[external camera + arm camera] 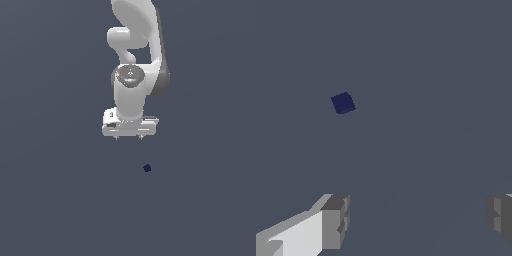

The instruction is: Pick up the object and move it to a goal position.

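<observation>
**A:** So where's the cube [147,168] at? In the exterior view it's a tiny dark navy speck just below and right of the frame's centre, sitting alone on the plain grey bench [50,200]. Nothing is touching it.

**B:** Yep, same in the wrist view: the cube [343,103] shows up clear of both fingers [336,222], with bare grey all around it. It looks a bit rotated relative to the fingers, fwiw.

**A:** And the tool [128,137]?

**B:** Spread wide, nothing between the fingertips. In the exterior view it hangs under the white arm [131,75], above the cube in the frame and slightly to its left. So it's not lined up over it.

**A:** So progress is basically zero?

**B:** My read: approach phase only. No grasp, no lift. It's got to centre over the cube, drop, pinch, then carry it. I can't spot any goal marker in either view, so no idea where it ends up.
</observation>
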`<state>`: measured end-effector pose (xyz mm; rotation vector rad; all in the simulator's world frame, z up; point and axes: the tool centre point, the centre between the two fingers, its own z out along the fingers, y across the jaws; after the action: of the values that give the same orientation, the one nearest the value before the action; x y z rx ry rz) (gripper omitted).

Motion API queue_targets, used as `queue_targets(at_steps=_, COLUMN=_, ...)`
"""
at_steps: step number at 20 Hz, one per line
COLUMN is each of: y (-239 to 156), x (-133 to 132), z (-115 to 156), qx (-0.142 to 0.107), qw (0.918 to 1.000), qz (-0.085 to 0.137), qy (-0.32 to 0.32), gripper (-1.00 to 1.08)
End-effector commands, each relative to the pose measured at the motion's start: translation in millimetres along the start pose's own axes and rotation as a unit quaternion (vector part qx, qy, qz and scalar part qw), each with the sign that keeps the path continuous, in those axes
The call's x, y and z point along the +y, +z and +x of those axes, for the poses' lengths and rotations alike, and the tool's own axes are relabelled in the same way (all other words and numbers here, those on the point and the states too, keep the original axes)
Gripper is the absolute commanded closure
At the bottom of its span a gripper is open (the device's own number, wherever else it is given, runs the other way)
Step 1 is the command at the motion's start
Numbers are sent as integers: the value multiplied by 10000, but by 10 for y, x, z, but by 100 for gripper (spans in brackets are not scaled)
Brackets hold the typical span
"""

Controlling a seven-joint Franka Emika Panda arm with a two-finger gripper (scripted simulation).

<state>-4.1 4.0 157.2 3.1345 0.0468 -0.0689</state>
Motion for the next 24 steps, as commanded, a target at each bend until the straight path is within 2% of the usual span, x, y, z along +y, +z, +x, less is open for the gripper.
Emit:
queue_targets(at_steps=1, y=49, x=-49, z=61, qx=10, qw=9999, qz=-10, qy=-120, gripper=-92)
queue_targets(at_steps=8, y=295, x=-287, z=347, qx=71, qw=9976, qz=-42, qy=-688, gripper=-92)
queue_targets(at_steps=15, y=642, x=-612, z=657, qx=157, qw=9903, qz=-39, qy=-1381, gripper=-92)
queue_targets(at_steps=24, y=882, x=-827, z=824, qx=217, qw=9834, qz=-16, qy=-1804, gripper=-92)
